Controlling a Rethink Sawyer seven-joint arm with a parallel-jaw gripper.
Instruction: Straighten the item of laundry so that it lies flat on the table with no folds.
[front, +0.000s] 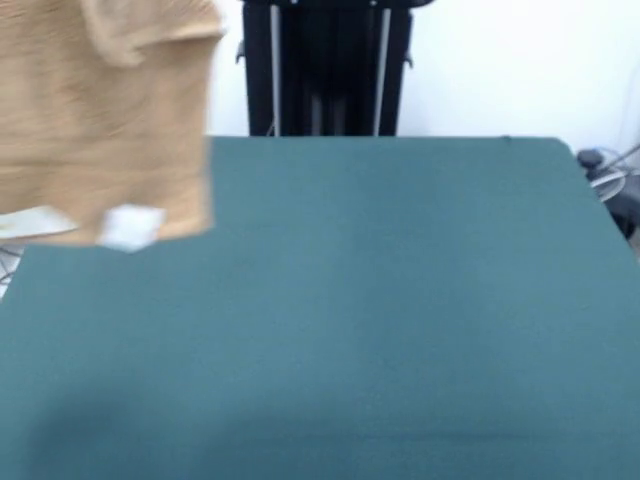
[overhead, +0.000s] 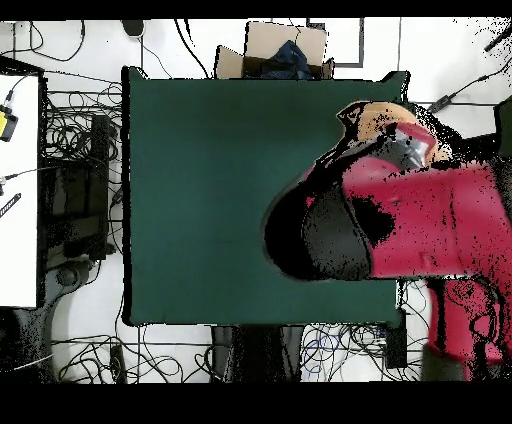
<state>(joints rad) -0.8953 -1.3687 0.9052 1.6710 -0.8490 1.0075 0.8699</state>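
Towel (front: 105, 120) is off the tabletop (front: 400, 300): in the front view it hangs in the air at the upper left, over the tabletop's far left corner, lower hem with a small white tag (front: 132, 226) dangling just above or at the felt; contact cannot be confirmed. Cloth is bunched at the top, with a rolled fold near the upper edge. In the overhead view only a tan patch of towel (overhead: 375, 120) shows past the red arm (overhead: 430, 215), which reaches over that same corner region and covers most of the cloth. The tool itself is not visible in either view, hidden above the front picture's edge and under the arm from overhead, so whether it is apart, together or clamped on the towel cannot be told; the hanging cloth suggests it is held from above, but that is inference. Rest of the tabletop is bare green felt. Task judged not done: nothing lies flat yet. Risks from here: (1) towel hangs close to the tabletop's edge, so a release here could let part of it drape over the side or slide off; (2) dropped straight down from a bunched hold, it would likely land crumpled, folds trapped underneath; (3) a single grip point means the free corners may swing and double under as it is lowered. Laying it down toward the tabletop's centre, hem first, looks safer.
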